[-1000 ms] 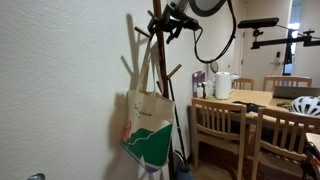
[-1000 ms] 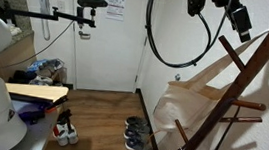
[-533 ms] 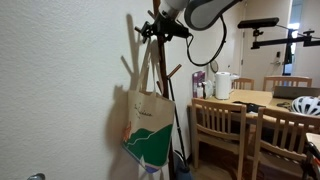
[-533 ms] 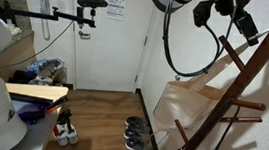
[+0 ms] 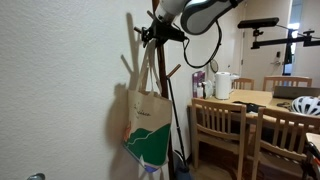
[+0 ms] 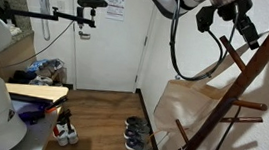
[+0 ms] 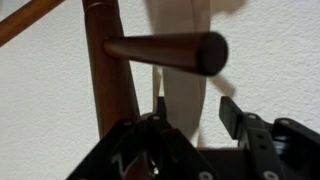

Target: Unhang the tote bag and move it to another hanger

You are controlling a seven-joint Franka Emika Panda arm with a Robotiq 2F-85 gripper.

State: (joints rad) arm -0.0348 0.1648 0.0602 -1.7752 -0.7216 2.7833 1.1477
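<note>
The cream tote bag [image 5: 147, 126] with a green-and-blue wave graphic hangs by its long straps [image 5: 149, 62] from a peg of the wooden coat rack [image 5: 166, 95]. In an exterior view its plain side [image 6: 197, 108] shows behind the rack's brown pole [image 6: 241, 98]. My gripper [image 5: 151, 33] is at the top of the rack by the straps, and also shows from the other side [image 6: 250, 28]. In the wrist view the gripper [image 7: 195, 118] is open. A cream strap [image 7: 185, 85] hangs between its fingers, below the peg [image 7: 165, 51]. The strap is near one finger [image 7: 160, 110], with a gap to the other.
The rack has further free pegs [image 5: 174, 71] [image 6: 233, 118] lower down. The white wall is right behind the bag. Wooden chairs [image 5: 217, 128] and a table [image 5: 255, 98] stand beside the rack. Shoes [image 6: 136, 134] lie on the floor.
My gripper has moved a little toward the wall and down, closing in on the top of the straps at the peg. The bag hangs as before.
</note>
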